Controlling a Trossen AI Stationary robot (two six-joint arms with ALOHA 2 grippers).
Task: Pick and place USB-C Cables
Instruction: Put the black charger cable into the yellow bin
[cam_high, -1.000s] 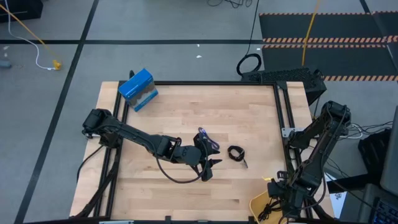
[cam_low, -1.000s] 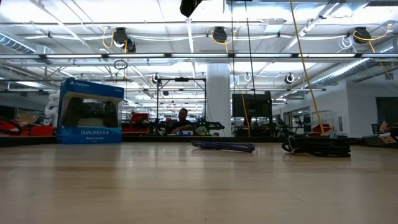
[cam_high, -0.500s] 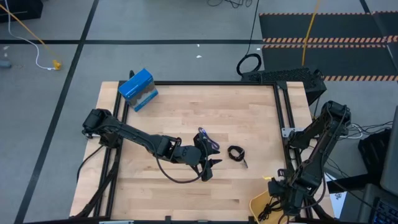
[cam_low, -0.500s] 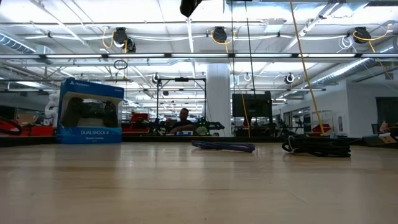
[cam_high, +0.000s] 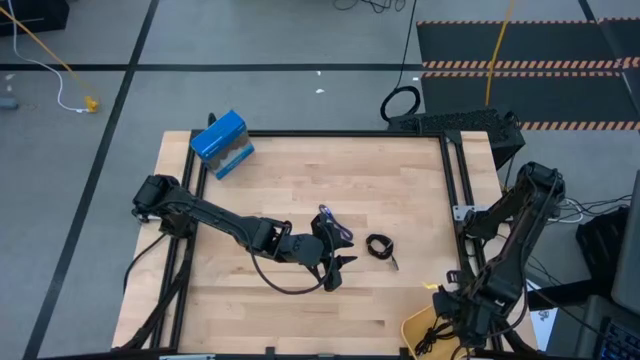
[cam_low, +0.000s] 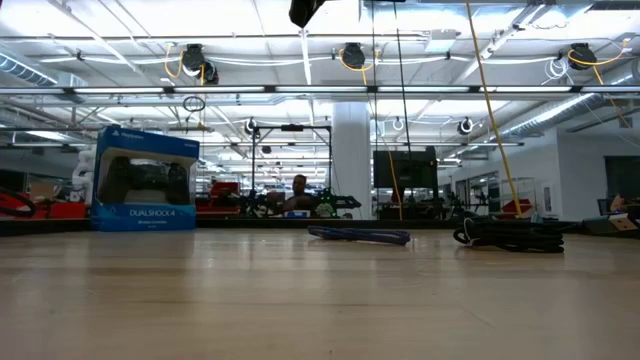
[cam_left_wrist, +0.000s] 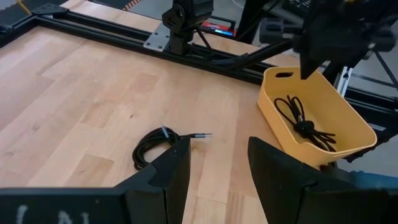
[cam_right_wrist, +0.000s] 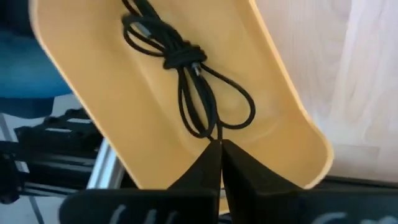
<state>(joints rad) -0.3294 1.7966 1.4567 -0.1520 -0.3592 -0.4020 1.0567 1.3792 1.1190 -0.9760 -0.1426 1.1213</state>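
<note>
A blue-purple USB-C cable (cam_high: 331, 226) lies on the table near its middle; it also shows in the low view (cam_low: 360, 236). A coiled black cable (cam_high: 380, 247) lies to its right and shows in the left wrist view (cam_left_wrist: 154, 146). Another black cable (cam_right_wrist: 186, 81) lies bundled on the floor of a yellow bin (cam_high: 424, 330). My left gripper (cam_left_wrist: 217, 168) is open and empty, above the table just near of the blue-purple cable (cam_high: 335, 262). My right gripper (cam_right_wrist: 219, 155) is shut, above the bin and clear of the cable in it.
A blue box (cam_high: 222, 143) stands at the table's far left corner. The yellow bin (cam_left_wrist: 317, 118) sits at the near right corner, inside the black frame rail. Bare wood lies all around the two cables on the table.
</note>
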